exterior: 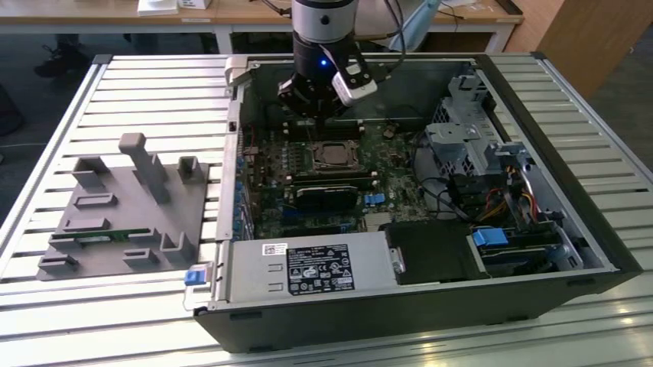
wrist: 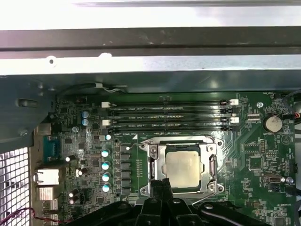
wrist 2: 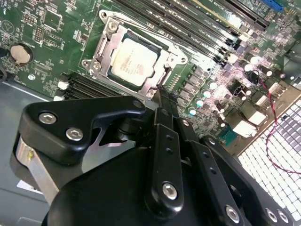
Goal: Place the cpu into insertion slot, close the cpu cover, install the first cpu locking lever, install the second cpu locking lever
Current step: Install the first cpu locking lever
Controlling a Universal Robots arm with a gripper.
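Note:
The cpu (wrist 2: 133, 63) (wrist: 182, 168) lies flat in the insertion slot (exterior: 332, 155), its pale metal top facing up. The cpu cover (wrist 2: 104, 41) (wrist: 156, 154), a silvery frame, lies down around the chip in both wrist views. My gripper (exterior: 321, 121) hangs just above the motherboard at the socket's far edge in the exterior view. Its black fingertips (wrist 2: 158, 95) (wrist: 162, 182) are pressed together, hold nothing, and end right beside the cover's rim. Whether they touch the rim I cannot tell.
The open computer case (exterior: 571, 229) walls in the board on all sides. A white-labelled grey box (exterior: 306, 269) sits at the near edge, a drive cage (exterior: 464, 126) and cables on the exterior view's right. Memory slots (wrist: 167, 115) lie beside the socket. A grey fixture (exterior: 122, 206) stands outside the case.

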